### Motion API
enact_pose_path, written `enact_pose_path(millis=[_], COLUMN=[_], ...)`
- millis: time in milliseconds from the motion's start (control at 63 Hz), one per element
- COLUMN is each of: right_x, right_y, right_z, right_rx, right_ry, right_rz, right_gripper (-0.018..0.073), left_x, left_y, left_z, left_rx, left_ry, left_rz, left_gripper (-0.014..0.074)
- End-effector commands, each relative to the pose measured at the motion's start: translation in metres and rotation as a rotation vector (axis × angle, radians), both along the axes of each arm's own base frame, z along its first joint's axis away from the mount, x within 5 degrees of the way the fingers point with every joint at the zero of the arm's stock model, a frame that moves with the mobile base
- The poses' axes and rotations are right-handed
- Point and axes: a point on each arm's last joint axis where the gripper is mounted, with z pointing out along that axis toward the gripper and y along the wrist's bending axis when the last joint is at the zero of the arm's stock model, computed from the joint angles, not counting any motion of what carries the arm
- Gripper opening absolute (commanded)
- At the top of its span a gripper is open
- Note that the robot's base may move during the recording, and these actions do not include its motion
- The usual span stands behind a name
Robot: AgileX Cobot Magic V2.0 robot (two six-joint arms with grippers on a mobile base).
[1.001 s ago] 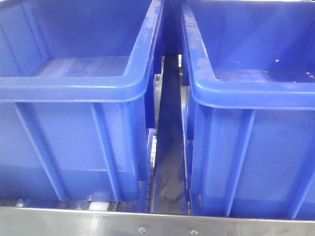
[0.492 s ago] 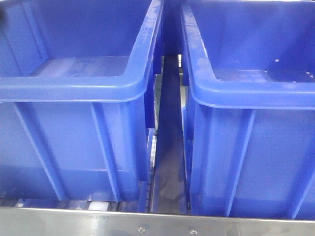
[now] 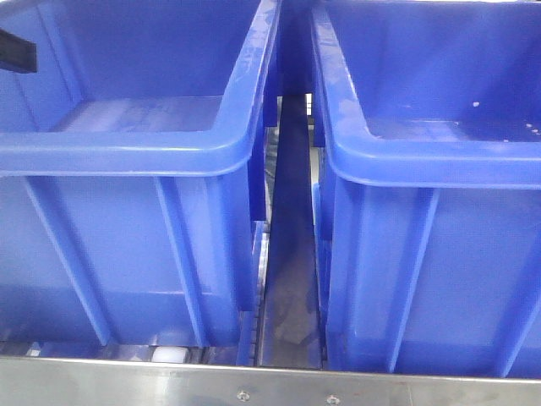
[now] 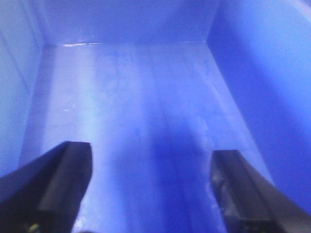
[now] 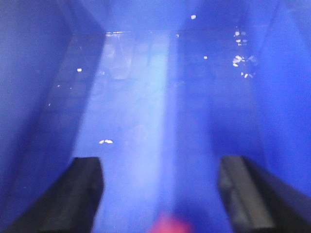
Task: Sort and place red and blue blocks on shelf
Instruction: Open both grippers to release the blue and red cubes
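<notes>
In the right wrist view a blurred red block [image 5: 167,225] lies at the bottom edge, on the floor of a blue bin [image 5: 146,97]. My right gripper [image 5: 160,160] is open above it, its black fingers [image 5: 85,189] wide apart and not touching the block. My left gripper [image 4: 151,150] is open too, inside another blue bin [image 4: 136,87], with only bare floor between its fingers [image 4: 68,170]. The blue block is out of view. The shelf shows as a steel front lip [image 3: 169,385] with screws.
Two large blue bins [image 3: 127,152] [image 3: 439,161] stand side by side on the shelf, a narrow gap [image 3: 292,254] between them. A black part of an arm [image 3: 17,51] juts in at the left edge over the left bin. White specks [image 5: 240,60] dot the right bin's floor.
In the front view a black part of an arm has come in from the left edge over the left bin. The bins have not moved.
</notes>
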Motion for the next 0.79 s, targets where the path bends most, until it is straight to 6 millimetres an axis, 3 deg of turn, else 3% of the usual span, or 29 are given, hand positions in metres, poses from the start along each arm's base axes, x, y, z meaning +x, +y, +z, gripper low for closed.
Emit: enact_pose_path(millis=[0, 286, 508, 619, 778], right_x=[0.004, 0.004, 0.006, 0.007, 0.006], right_y=[-0.001, -0.001, 0.000, 0.000, 0.000], right_z=[0.017, 0.024, 0.039, 0.042, 0.042], right_rx=[0.001, 0.002, 0.005, 0.006, 0.005], right_ry=[-0.097, -0.110, -0.131, -0.134, -0.125], right_rz=[-0.009, -0.006, -0.003, -0.001, 0.000], right_gripper=[0.0624, 0.0624, 0.0615, 0.0512, 0.0246], left_x=[0.004, 0.005, 0.003, -0.002, -0.011], left_y=[-0.002, -0.001, -0.001, 0.001, 0.004], left_z=[0.023, 0.031, 0.034, 0.040, 0.048], left_rx=[-0.060, -0.086, -0.093, -0.101, -0.105], left_ry=[-0.135, -0.215, -0.234, -0.263, -0.286], left_rz=[0.008, 0.017, 0.018, 0.016, 0.011], left_gripper=[0.0588, 0.0563, 0.0362, 0.0248, 0.0122])
